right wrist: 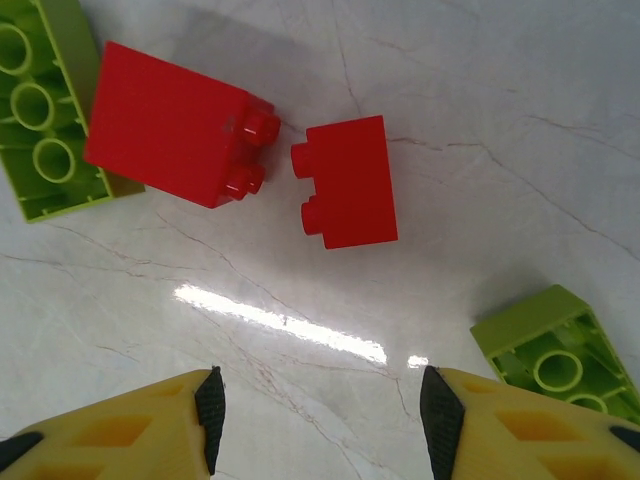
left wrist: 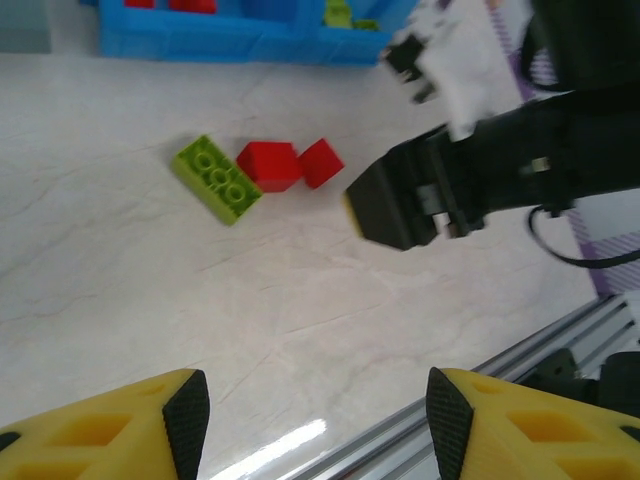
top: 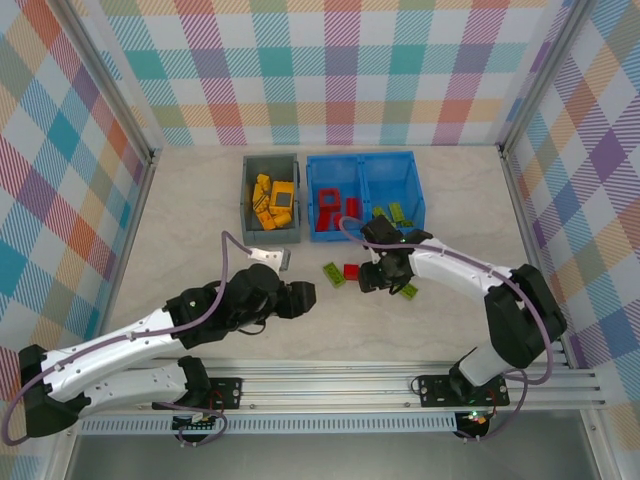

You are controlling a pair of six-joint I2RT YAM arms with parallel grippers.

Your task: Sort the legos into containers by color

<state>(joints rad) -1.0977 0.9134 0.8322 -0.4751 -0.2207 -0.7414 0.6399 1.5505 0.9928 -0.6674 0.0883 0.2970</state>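
On the table a lime green lego (top: 333, 274) lies beside a red lego (top: 351, 271), and another green lego (top: 409, 291) lies to their right. In the right wrist view a large red lego (right wrist: 175, 125) and a small red lego (right wrist: 348, 180) lie ahead of my right gripper (right wrist: 322, 420), which is open and empty, with green legos at the upper left (right wrist: 45, 120) and lower right (right wrist: 555, 350). My right gripper (top: 372, 278) hovers just right of the red lego. My left gripper (top: 303, 297) (left wrist: 318, 425) is open and empty over bare table, facing the green lego (left wrist: 215, 178) and red legos (left wrist: 268, 165).
The grey container (top: 245, 200) holds several yellow legos. The blue container (top: 362, 160) holds red legos in its left compartment and green ones in its right. The metal rail (top: 400, 385) runs along the near table edge. Checked walls enclose the table.
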